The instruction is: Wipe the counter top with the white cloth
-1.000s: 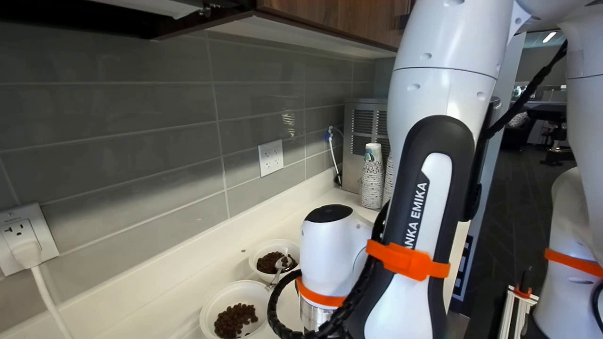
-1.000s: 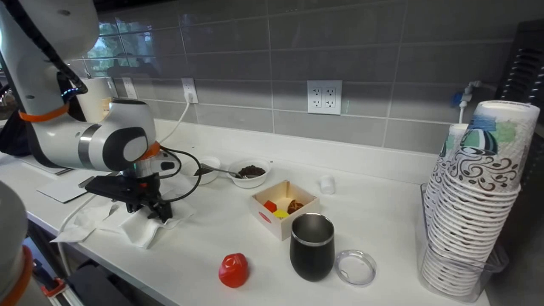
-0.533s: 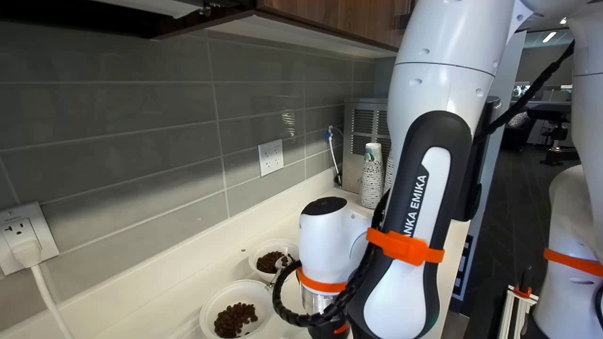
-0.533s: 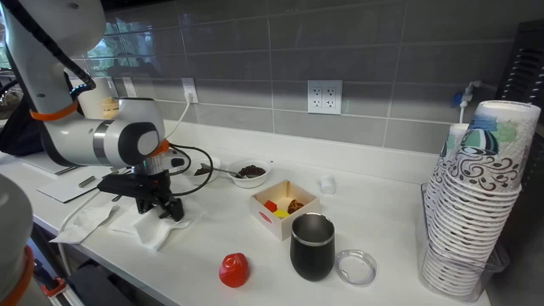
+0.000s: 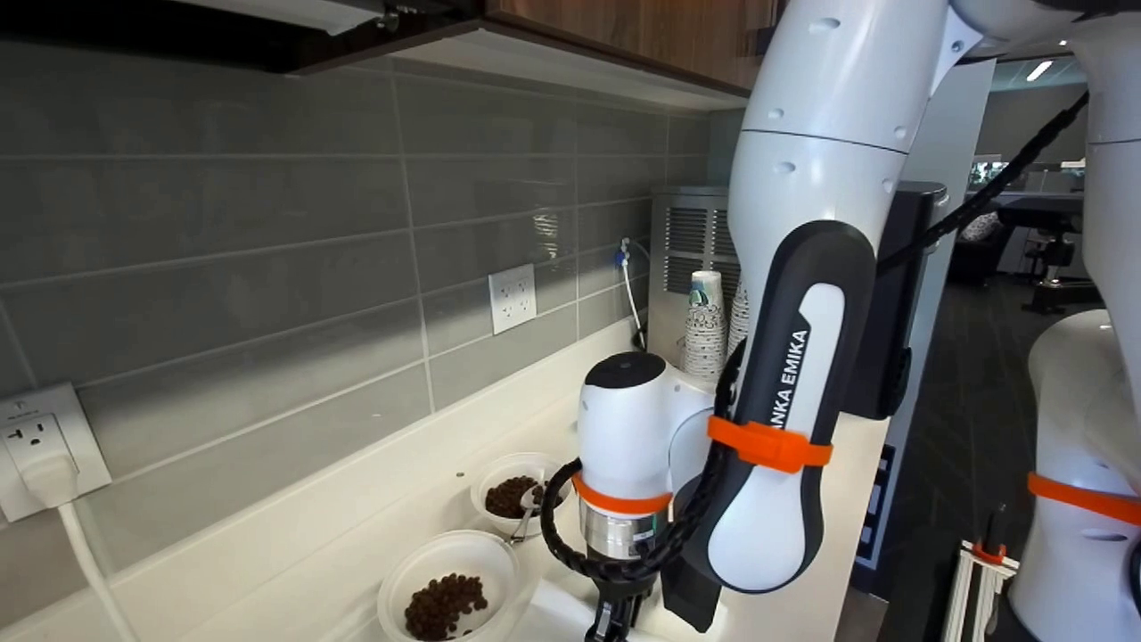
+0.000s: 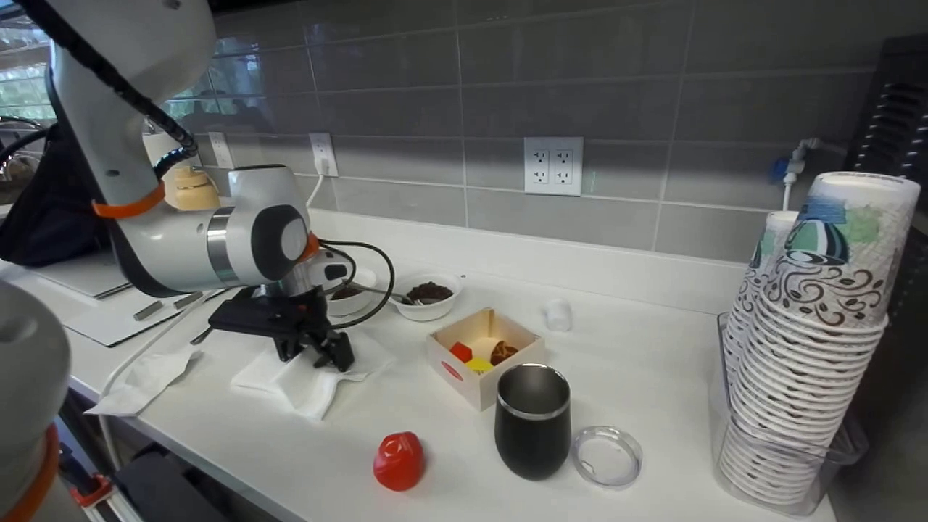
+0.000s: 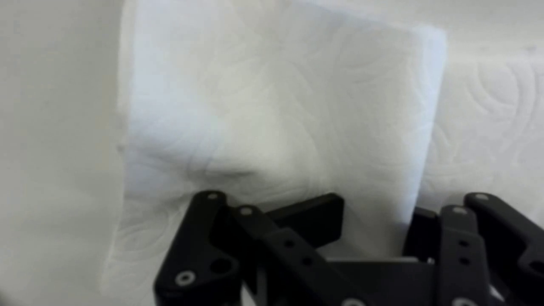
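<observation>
White cloth (image 6: 310,391) pinched in gripper (image 7: 374,225), on table (image 6: 638,355) left of pale box (image 6: 465,382) in exterior view. If I sweep too far right, may shove box; pressing hard could tear cloth.

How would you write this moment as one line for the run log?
task: wipe counter top | hand: closed on white cloth | cloth: creased, on counter top | nearby: open box, two bowls
</observation>
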